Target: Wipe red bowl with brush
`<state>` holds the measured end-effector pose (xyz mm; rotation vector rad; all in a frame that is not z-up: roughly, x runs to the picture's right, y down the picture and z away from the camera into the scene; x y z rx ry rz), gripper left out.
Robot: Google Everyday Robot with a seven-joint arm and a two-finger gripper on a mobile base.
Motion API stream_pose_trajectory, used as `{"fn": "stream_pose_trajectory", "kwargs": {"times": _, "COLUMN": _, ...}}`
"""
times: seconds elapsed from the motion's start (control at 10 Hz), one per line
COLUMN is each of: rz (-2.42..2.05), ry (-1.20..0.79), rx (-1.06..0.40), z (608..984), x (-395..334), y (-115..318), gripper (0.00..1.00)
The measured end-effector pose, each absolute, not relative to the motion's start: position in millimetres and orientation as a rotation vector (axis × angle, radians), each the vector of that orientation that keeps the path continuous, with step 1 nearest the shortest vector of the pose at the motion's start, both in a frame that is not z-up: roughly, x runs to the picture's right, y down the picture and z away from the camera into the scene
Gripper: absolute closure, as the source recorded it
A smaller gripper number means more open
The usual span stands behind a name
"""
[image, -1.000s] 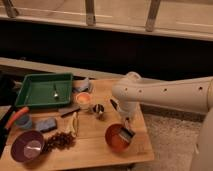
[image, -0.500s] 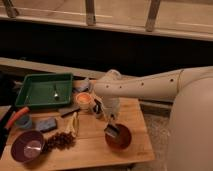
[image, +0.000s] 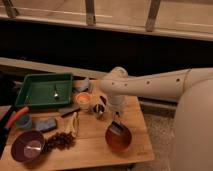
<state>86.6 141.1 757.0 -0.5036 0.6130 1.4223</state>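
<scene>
The red bowl (image: 119, 138) sits on the wooden table (image: 95, 150) near its front right corner. My gripper (image: 117, 117) hangs from the white arm straight above the bowl's far side. It is shut on the brush (image: 116, 128). The brush's slim dark handle points up and its pale grey head rests inside the bowl near the far rim.
A green tray (image: 35, 86) holding a small utensil stands at the back left. A pale orange-rimmed cup (image: 84, 101) and a small dark object (image: 98, 109) are just left of the arm. A purple bowl (image: 27, 146), an orange-handled tool (image: 15, 117) and a blue sponge (image: 46, 124) lie at the left.
The arm has swung left over the table. The gripper with the brush has shifted slightly left within the red bowl. The bowl has stayed in place.
</scene>
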Motion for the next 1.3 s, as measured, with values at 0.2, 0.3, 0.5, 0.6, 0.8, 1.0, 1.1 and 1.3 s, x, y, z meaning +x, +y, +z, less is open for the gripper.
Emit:
{"fn": "stream_pose_trajectory", "kwargs": {"times": 0.2, "rz": 1.469, "ry": 0.63, "rx": -0.513, "z": 745, "x": 120, "y": 152, "gripper": 1.0}}
{"fn": "stream_pose_trajectory", "kwargs": {"times": 0.3, "rz": 1.472, "ry": 0.639, "rx": -0.527, "z": 742, "x": 125, "y": 160, "gripper": 1.0}}
{"fn": "stream_pose_trajectory", "kwargs": {"times": 0.5, "rz": 1.445, "ry": 0.644, "rx": -0.558, "z": 738, "x": 120, "y": 174, "gripper": 1.0}}
{"fn": "stream_pose_trajectory", "kwargs": {"times": 0.6, "rz": 1.421, "ry": 0.637, "rx": -0.577, "z": 738, "x": 109, "y": 180, "gripper": 1.0}}
{"fn": "stream_pose_trajectory", "kwargs": {"times": 0.8, "rz": 1.376, "ry": 0.623, "rx": -0.604, "z": 741, "x": 85, "y": 183, "gripper": 1.0}}
{"fn": "stream_pose_trajectory", "kwargs": {"times": 1.0, "rz": 1.328, "ry": 0.612, "rx": -0.619, "z": 758, "x": 61, "y": 173, "gripper": 1.0}}
{"fn": "stream_pose_trajectory", "kwargs": {"times": 1.1, "rz": 1.335, "ry": 0.616, "rx": -0.615, "z": 763, "x": 66, "y": 167, "gripper": 1.0}}
{"fn": "stream_pose_trajectory", "kwargs": {"times": 1.3, "rz": 1.369, "ry": 0.625, "rx": -0.593, "z": 771, "x": 80, "y": 151, "gripper": 1.0}}
